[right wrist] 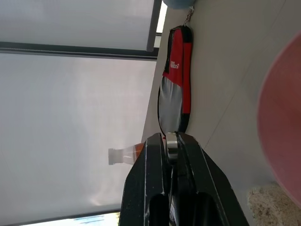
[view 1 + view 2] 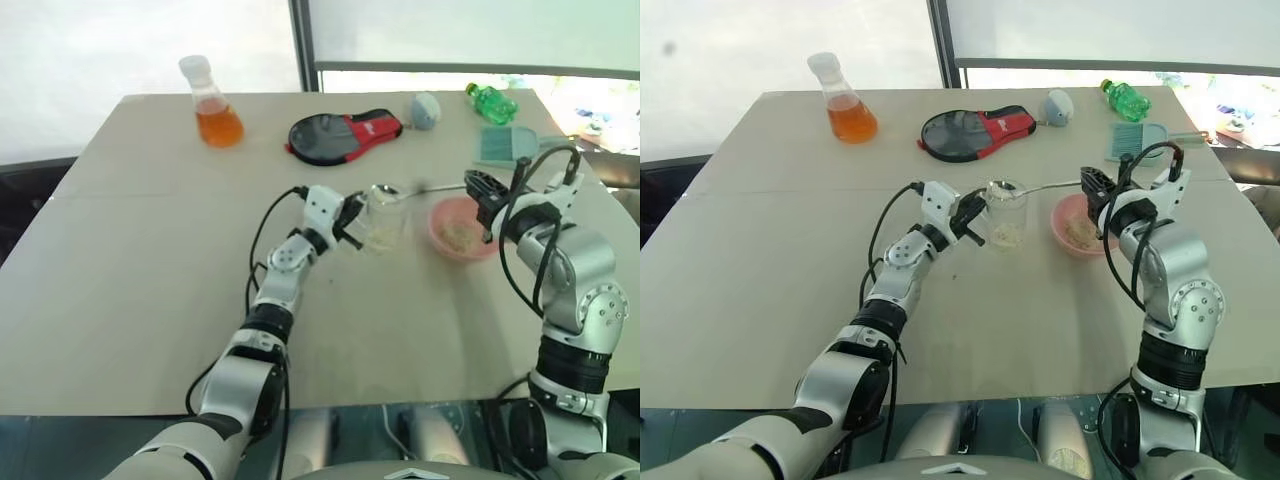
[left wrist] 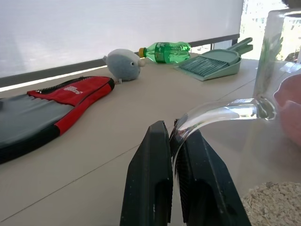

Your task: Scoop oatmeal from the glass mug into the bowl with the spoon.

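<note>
Both pincers clamped (arms forward).

Glass mug point(image 3: 277, 94): cut off at right frame edge. Spoon point(image 1: 171, 143): handle held between right gripper's jaws.

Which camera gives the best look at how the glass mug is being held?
The left wrist view: the left gripper pinches the glass mug by its thin handle, seen close. The eye views show the whole mug small, between both arms. The right wrist view doesn't help.

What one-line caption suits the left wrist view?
Left hand pinches the glass mug by its handle, oatmeal inside; paddle case, plush toy, green bottle and dustpan behind.
</note>
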Controlling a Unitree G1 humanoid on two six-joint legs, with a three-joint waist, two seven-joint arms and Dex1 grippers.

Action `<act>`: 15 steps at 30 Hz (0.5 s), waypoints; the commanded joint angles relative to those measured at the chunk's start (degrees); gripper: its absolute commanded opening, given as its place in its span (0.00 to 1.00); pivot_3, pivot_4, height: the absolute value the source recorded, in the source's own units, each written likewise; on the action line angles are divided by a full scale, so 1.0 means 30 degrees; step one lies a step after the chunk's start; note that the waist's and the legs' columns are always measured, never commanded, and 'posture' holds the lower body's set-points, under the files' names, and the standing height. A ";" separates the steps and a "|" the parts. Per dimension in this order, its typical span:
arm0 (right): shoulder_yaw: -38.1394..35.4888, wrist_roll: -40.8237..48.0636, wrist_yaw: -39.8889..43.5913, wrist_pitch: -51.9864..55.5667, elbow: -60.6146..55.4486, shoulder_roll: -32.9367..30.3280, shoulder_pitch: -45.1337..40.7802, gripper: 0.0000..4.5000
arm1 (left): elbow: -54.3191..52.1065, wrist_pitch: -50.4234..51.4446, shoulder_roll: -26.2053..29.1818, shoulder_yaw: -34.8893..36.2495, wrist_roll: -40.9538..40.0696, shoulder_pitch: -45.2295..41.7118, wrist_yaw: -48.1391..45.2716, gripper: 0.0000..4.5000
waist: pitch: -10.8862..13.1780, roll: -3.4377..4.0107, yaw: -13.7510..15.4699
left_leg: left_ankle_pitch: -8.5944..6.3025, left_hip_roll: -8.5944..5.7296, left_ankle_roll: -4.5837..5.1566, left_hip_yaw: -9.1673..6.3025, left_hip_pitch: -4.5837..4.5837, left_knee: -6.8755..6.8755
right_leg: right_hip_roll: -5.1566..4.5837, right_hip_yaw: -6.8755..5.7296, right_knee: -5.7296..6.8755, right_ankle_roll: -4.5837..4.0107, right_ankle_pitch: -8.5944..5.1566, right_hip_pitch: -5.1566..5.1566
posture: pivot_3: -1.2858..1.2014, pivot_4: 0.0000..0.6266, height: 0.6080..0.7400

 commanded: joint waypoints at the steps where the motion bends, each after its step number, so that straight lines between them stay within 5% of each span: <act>1: 0.0100 0.0573 0.0169 -0.0429 -0.1212 -0.0052 0.0111 0.00 | 0.1040 0.0320 -0.0032 -0.0799 0.0862 0.0342 -0.0420 0.00 | 0.0000 0.0000 -0.0005 | 0.0000 0.0000 0.0000 0.0001 0.0001 0.0000 | 0.0000 0.0000 0.0000 0.0000 0.0000 0.0000 | 0.52 0.24 1.00; 15: -0.1521 0.1845 0.0194 -0.1678 -0.2152 -0.2436 0.0217 0.00 | 0.2212 -0.0086 0.0326 -0.0750 0.1084 -0.0015 -0.0469 0.00 | 0.0001 0.0000 -0.0017 | 0.0000 0.0005 0.0001 0.0005 0.0004 -0.0003 | 0.0005 0.0002 -0.0004 0.0001 -0.0001 0.0002 | 0.52 0.24 1.00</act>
